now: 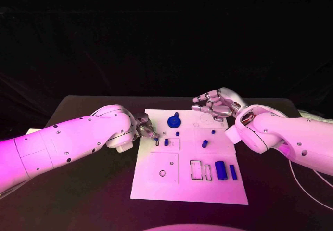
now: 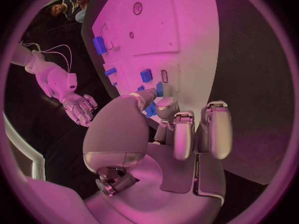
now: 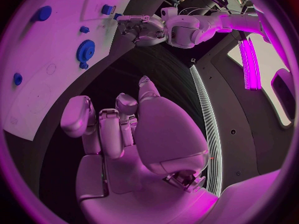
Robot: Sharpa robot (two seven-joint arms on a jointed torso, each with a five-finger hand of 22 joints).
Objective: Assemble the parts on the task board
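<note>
Where the left arm comes in across the table's left side, the left hand (image 1: 141,128) sits at the left edge of the task board (image 1: 173,188), fingers curled in toward the plate; whether they pinch a piece I cannot tell, though the left wrist view shows small blue parts (image 2: 151,108) right at the fingertips (image 2: 146,98). Just right of that hand on the board lie two small upright pieces (image 1: 166,142) near an outlined slot, and farther off the blue gear (image 1: 172,122) stands toward the board's far middle. Further right, a short blue peg (image 1: 205,143) lies mid-board, and near the right edge two blue bars (image 1: 225,170) lie side by side, long axes running near to far, beside empty outlined slots just to their left. The right hand (image 1: 218,104) hovers beyond the board's far right corner, fingers loosely curled and holding nothing, well apart from the bars. In my judgement the left hand is the nearer to the small pieces, so the next placement falls to it.
</note>
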